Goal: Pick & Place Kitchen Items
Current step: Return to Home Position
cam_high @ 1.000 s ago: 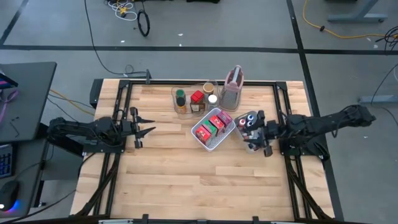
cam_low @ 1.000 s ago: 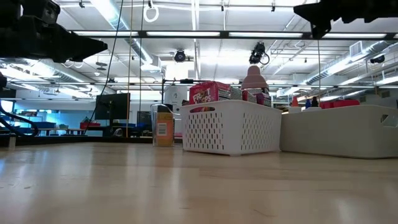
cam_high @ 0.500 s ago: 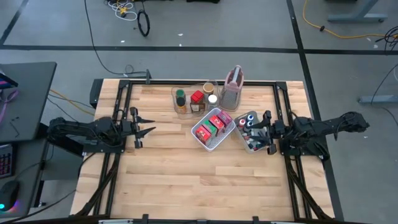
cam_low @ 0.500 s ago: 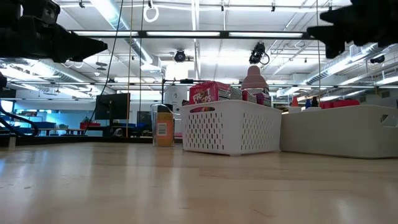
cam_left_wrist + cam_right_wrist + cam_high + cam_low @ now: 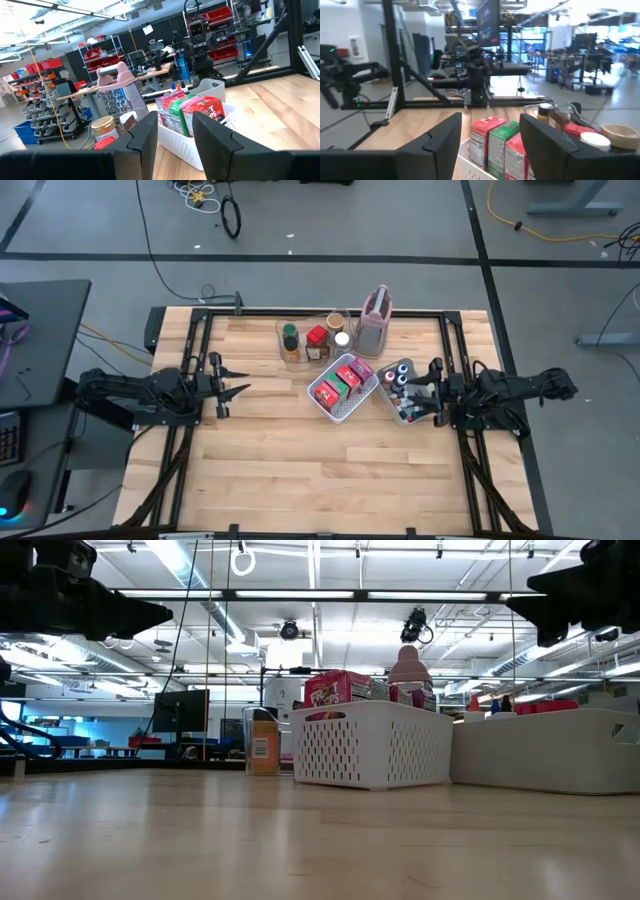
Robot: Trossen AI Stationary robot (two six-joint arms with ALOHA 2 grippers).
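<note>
From above, the wooden surface [image 5: 300,460] carries a tight group of things near its far middle. A white mesh basket [image 5: 324,404] holds red and green packets [image 5: 342,380] standing side by side. Beyond it a clear bin [image 5: 280,345] holds spice jars [image 5: 317,337] with dark, red and white lids, and a pink-handled grater [image 5: 373,330] stands just beside that bin. A grey tray [image 5: 386,396] to the basket's right holds small bottles [image 5: 400,375] with coloured caps. The left end effector [image 5: 246,379] hangs released near the left edge, well apart from everything. The right end effector's fingers are above the tray's outer side.

At table height, the basket wall covers the packets except their tops. The tray wall hides the bottles but for a few caps, and both arms are dark shapes cut off at the upper corners.

The left wrist camera looks between its parted fingers [image 5: 145,142] at the basket, the packets' printed faces and the grater.

The right wrist camera shows its fingers [image 5: 440,145] apart and empty, with the packets between them; the jars' labels are unreadable.
</note>
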